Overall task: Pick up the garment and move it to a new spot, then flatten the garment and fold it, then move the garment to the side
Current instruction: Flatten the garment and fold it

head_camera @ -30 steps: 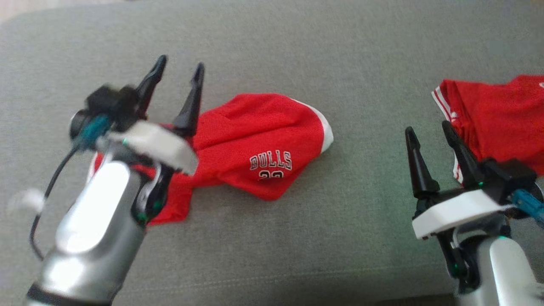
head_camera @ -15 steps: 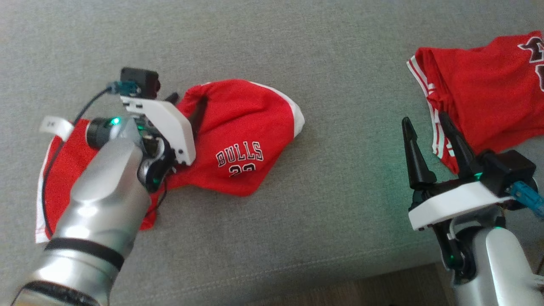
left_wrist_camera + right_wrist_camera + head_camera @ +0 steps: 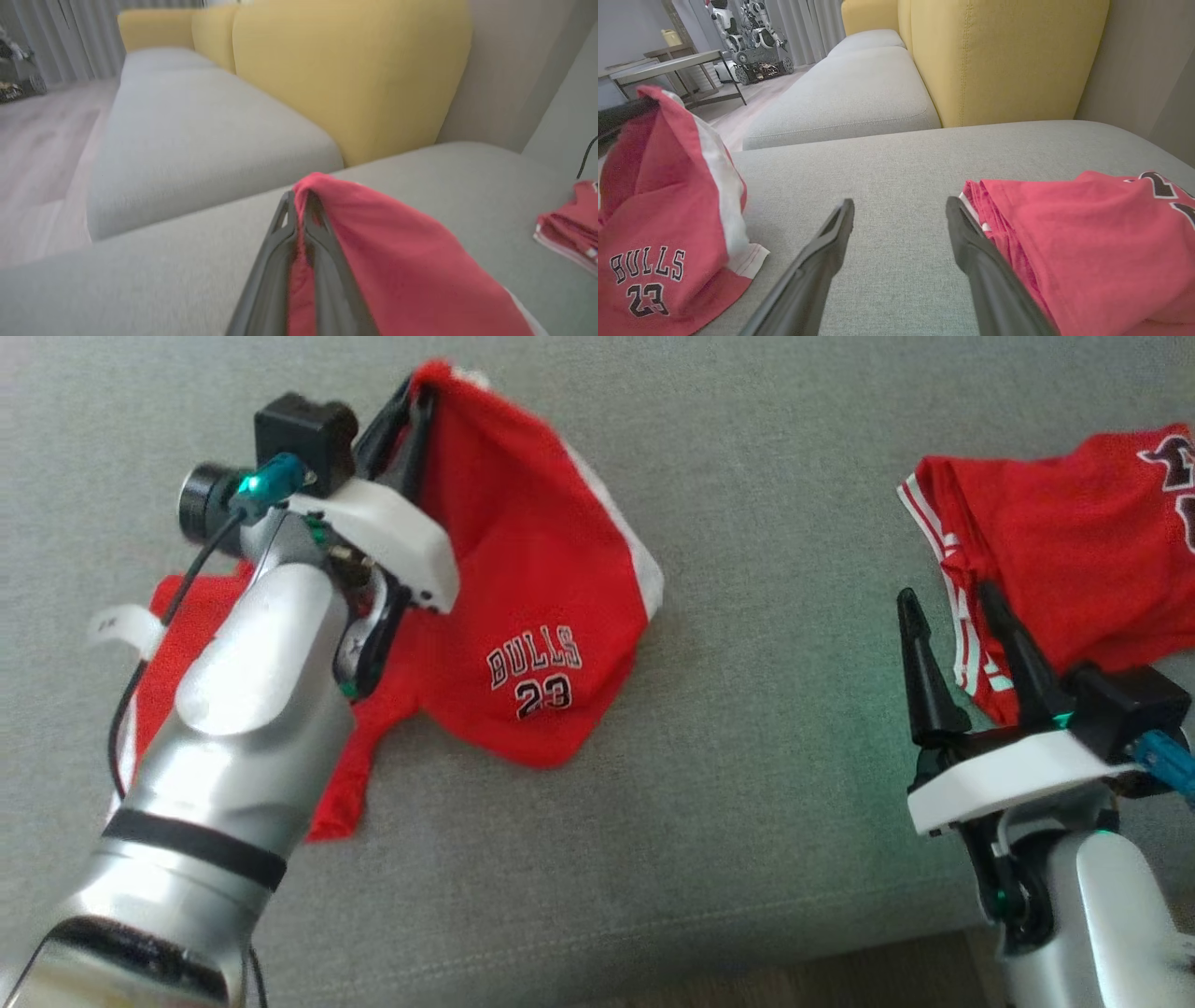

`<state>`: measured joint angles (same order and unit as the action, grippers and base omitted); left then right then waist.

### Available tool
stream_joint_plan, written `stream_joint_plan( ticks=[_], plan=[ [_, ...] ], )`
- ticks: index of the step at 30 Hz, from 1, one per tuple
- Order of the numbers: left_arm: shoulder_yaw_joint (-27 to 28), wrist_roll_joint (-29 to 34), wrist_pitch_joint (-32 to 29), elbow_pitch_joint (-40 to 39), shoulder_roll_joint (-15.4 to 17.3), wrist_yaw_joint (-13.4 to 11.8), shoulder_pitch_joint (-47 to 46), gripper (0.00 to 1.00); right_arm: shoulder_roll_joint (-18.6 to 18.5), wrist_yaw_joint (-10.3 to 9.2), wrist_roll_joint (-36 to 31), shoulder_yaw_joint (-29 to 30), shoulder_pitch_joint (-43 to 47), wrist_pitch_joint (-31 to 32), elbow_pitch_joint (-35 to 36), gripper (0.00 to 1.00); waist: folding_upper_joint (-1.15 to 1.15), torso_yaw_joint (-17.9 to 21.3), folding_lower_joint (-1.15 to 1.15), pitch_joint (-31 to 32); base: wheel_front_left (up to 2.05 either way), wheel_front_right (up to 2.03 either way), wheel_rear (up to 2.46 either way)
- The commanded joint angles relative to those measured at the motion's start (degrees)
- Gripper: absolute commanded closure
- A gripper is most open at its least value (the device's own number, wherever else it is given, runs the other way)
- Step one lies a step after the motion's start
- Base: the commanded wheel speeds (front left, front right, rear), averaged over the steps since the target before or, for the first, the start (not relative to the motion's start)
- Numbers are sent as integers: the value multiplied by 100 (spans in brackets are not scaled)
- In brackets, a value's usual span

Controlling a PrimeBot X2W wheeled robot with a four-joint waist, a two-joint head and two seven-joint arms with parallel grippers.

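A red garment point(image 3: 523, 579) printed "BULLS 23" with white trim lies crumpled on the grey sofa seat point(image 3: 747, 821). My left gripper point(image 3: 411, 397) is shut on the garment's top edge and holds that part lifted, so the cloth hangs in a peak; the left wrist view shows the red cloth point(image 3: 387, 252) pinched between the closed fingers point(image 3: 280, 261). My right gripper point(image 3: 948, 602) stands open at the lower right, nothing between its fingers point(image 3: 822, 261), just left of a second garment. In the right wrist view the lifted garment point(image 3: 658, 224) sits at the left.
A second red garment point(image 3: 1064, 569) with white stripes lies folded at the right of the seat, shown too in the right wrist view point(image 3: 1087, 233). A yellow backrest point(image 3: 999, 56) rises behind. The seat's front edge point(image 3: 840, 952) meets wood floor at the bottom.
My left gripper went down onto the garment, shut on its upper edge and has lifted it up and away from me. The head camera shifted. The right gripper stayed open and still.
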<state>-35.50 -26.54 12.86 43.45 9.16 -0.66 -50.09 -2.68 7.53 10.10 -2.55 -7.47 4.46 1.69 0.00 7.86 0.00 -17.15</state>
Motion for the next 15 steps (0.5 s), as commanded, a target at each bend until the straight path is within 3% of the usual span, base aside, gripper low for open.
stream_joint_plan(
  ticks=[1, 9, 15],
  plan=[
    [155, 115, 127, -624, 242, -152, -39, 100, -20, -4, 23, -78, 3, -28, 197, 0, 0, -93, 0, 109, 0, 0, 0],
    [307, 456, 208, -2792, 1011, -977, 1954, 100, -20, -4, 41, -23, 170, 70, 280, 0, 0, -299, 0, 216, 0, 0, 0],
    [706, 312, 212, -3438, 1359, -1320, 3340, 100, -20, -4, 49, 7, 185, 132, 375, 0, 0, -442, 0, 159, 0, 0, 0]
  ],
)
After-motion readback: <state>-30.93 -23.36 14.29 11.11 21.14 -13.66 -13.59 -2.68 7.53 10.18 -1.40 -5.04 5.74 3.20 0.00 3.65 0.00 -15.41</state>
